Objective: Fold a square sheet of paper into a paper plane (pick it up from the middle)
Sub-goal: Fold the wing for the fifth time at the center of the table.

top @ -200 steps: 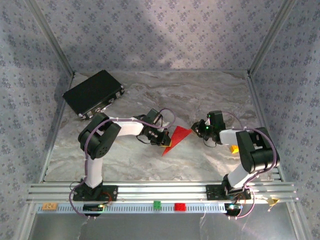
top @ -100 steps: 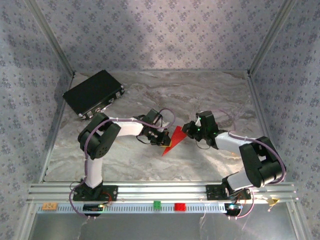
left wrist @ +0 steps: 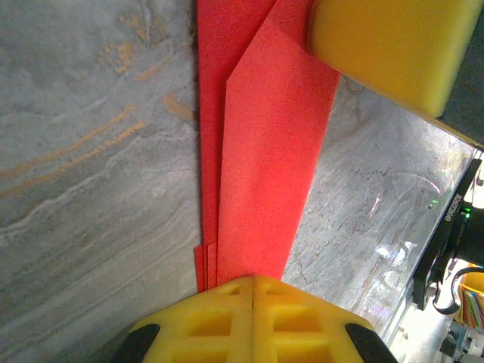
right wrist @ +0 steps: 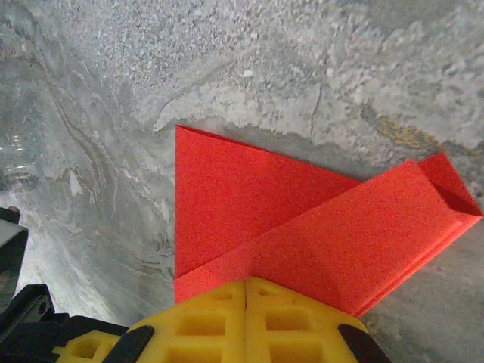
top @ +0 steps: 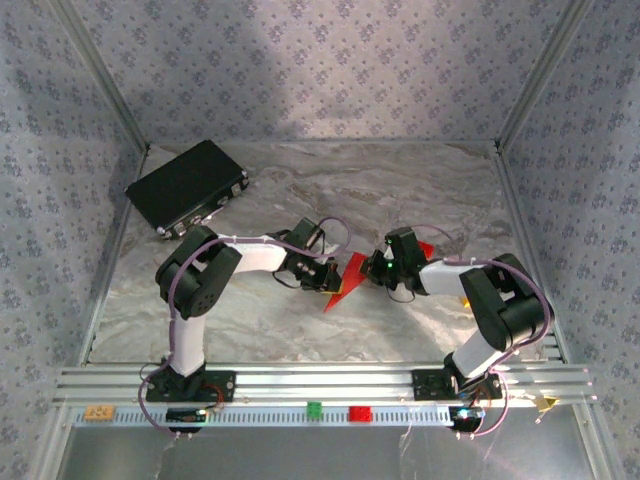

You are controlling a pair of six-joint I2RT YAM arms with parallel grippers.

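The red sheet of paper (top: 352,275) lies folded into a slim pointed shape with layered flaps on the marble table, between both arms. My left gripper (top: 326,276) is shut on one end of it; in the left wrist view the layered red paper (left wrist: 261,151) runs straight into the closed jaws of the left gripper (left wrist: 253,281). My right gripper (top: 382,268) is shut on the opposite side. In the right wrist view the closed yellow jaws of the right gripper (right wrist: 247,283) meet the folded paper (right wrist: 302,219) at a crease. The right gripper's yellow pad (left wrist: 386,45) shows above the paper.
A flat black box (top: 188,187) sits at the back left. Small green (top: 314,408), red (top: 359,413) and orange (top: 98,412) blocks rest on the front rail. A small red patch (top: 427,248) shows behind the right wrist. Patterned walls enclose the table.
The right gripper has swung left from beside its own arm to the paper and closed on it. The left gripper and the paper have stayed put.
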